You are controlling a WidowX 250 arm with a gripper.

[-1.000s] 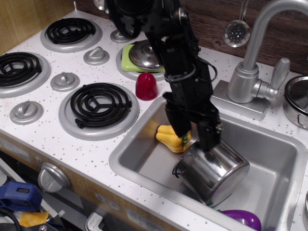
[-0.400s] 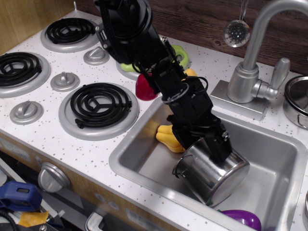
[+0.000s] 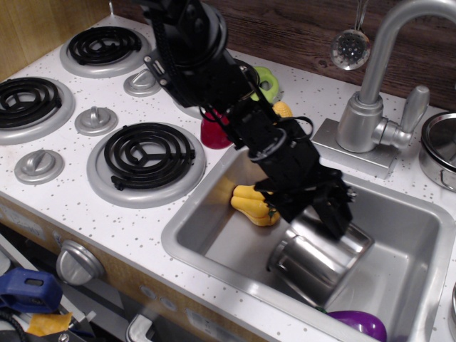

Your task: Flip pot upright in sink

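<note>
The shiny steel pot (image 3: 317, 262) lies tilted on its side in the sink (image 3: 206, 217), its closed bottom turned toward the right and its rim to the left, away from my fingers. My black gripper (image 3: 319, 212) reaches down into the basin and is at the pot's side near its bottom. The fingers are at the pot's side; whether the jaws grip it I cannot tell. The yellow toy pepper (image 3: 251, 203) lies just left of the pot, partly hidden by my arm.
A purple object (image 3: 360, 324) lies at the sink's front right. The faucet (image 3: 374, 85) stands behind the basin. A red cup (image 3: 214, 132) stands by the sink's left corner. Stove burners (image 3: 146, 153) lie to the left. Another steel pot (image 3: 438, 149) is at the right edge.
My arm leaned further right, and the gripper shifted right with the pot. The pot rolled a little to the right, its bottom still toward the right and its rim toward the left.
</note>
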